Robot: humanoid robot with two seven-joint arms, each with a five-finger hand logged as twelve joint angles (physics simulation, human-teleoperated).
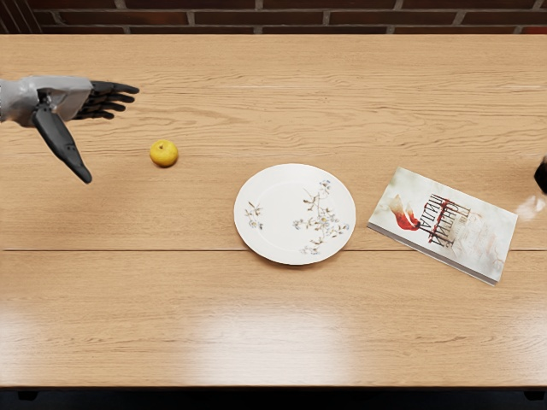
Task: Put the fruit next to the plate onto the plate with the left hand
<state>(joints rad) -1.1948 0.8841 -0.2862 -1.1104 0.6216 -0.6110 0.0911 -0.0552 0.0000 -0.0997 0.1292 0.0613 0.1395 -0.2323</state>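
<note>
A pale wooden table (273,325) fills nearly the whole frame, its boards running left to right, with a soft sheen across the lower centre; a strip of red brick wall (273,15) runs along the top edge.

Right of centre lies a book (444,224), flat and face up, turned at a slant so its lower right corner points toward the bottom right; the pale cover carries a red bird and dark red lettering. Just left of it, apart from it, sits a round white plate (242,213) with a faint floral pattern, at the middle of the frame and holding nothing.

In the upper left, the left hand (73,96) comes in from the left edge and hovers above the table; it is released, with dark fingers (115,90) stretched out toward the right and the thumb (64,145) angled down toward the lower right; it grasps nothing.

The fruit (164,153), small, yellow and round, rests on the bare wood left of the plate and a little higher in the frame, clear of its rim; it lies below and to the right of the left hand, untouched.

At the right edge, level with the book's top, only a dark sliver of the right hand (541,175) shows; its state is not readable.
</note>
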